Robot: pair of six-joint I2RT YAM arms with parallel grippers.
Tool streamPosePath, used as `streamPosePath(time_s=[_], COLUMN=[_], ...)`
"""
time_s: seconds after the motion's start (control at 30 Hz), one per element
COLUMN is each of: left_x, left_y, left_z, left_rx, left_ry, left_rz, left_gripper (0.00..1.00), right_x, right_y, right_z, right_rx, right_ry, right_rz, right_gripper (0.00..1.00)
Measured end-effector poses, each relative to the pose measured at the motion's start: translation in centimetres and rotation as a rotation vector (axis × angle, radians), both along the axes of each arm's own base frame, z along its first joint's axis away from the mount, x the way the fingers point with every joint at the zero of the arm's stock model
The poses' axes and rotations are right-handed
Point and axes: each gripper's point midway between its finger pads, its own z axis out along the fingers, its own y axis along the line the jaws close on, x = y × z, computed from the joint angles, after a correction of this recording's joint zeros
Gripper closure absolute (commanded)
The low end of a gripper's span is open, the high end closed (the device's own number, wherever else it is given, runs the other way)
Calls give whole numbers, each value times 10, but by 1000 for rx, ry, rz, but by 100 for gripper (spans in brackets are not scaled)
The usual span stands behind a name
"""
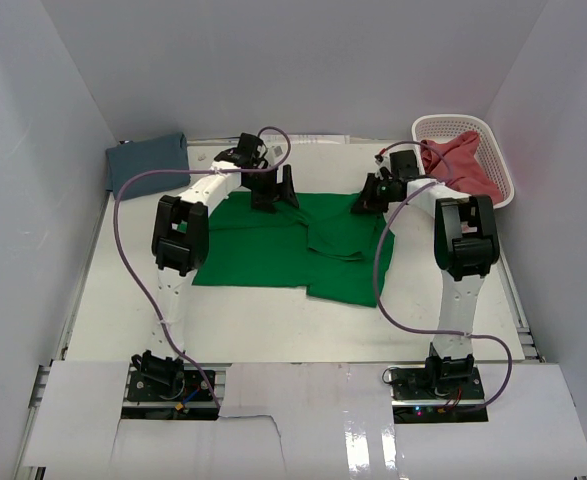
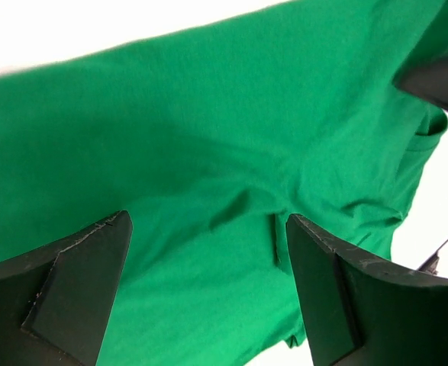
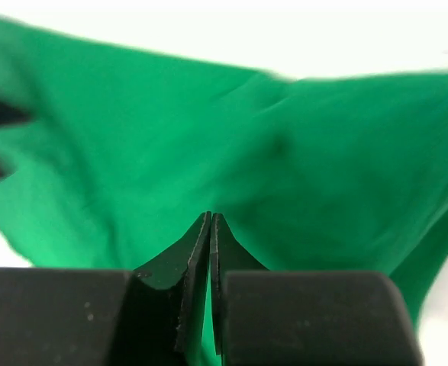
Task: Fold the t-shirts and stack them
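Note:
The green t-shirt (image 1: 263, 250) lies spread and rumpled across the middle of the table. My left gripper (image 1: 276, 196) hovers over its far edge, open, and its wrist view shows green cloth (image 2: 208, 137) between the wide-apart fingers, around the left gripper's midpoint (image 2: 204, 221). My right gripper (image 1: 365, 200) is down at the shirt's far right corner. In its wrist view the right gripper (image 3: 211, 217) has its fingers pressed together against the green cloth (image 3: 323, 152), pinching a thin bit of it. A slate blue t-shirt (image 1: 148, 158) lies folded at the back left. A pinkish red t-shirt (image 1: 458, 160) is bunched in the basket.
A white lattice basket (image 1: 495, 140) stands at the back right against the wall. White walls enclose the table on three sides. Purple cables loop from both arms over the table.

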Motion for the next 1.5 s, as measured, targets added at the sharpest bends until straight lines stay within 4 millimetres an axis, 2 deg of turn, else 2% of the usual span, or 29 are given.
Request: streamPosePath(time_s=[0.1, 0.3, 0.4, 0.53, 0.67, 0.8, 0.97, 1.1, 1.23, 1.43, 1.5], left_x=[-4, 8, 14, 12, 3, -5, -7, -1, -2, -2, -2], left_y=[6, 34, 48, 65, 72, 82, 109, 124, 130, 138, 142], left_z=[11, 50, 56, 41, 24, 6, -11, -13, -14, -15, -14], left_rx=[1, -16, -15, 12, 47, 86, 124, 117, 109, 64, 36], left_ry=[-5, -76, -94, -60, -17, 22, 66, 66, 51, 38, 39], left_rz=[10, 64, 89, 124, 138, 160, 229, 276, 296, 330, 342], left_gripper=[6, 6, 6, 6, 6, 6, 6, 5, 5, 5, 5], right_x=[9, 29, 36, 46, 63, 74, 77, 78, 79, 83, 83], right_y=[-6, -23, -37, -56, -67, -72, -73, -75, -79, -101, -102], right_z=[-19, -18, -18, -21, -22, -22, -22, -23, -23, -24, -24], right_rx=[-36, -71, -94, -109, -100, -92, -81, -87, -90, -84, -85], right_ry=[23, -15, -24, -27, -42, -55, -56, -55, -50, -39, -38], right_rz=[-38, -114, -159, -207, -235, -246, -247, -255, -278, -333, -336], right_gripper=[92, 92, 92, 92, 92, 92, 92, 92, 91, 91, 91])
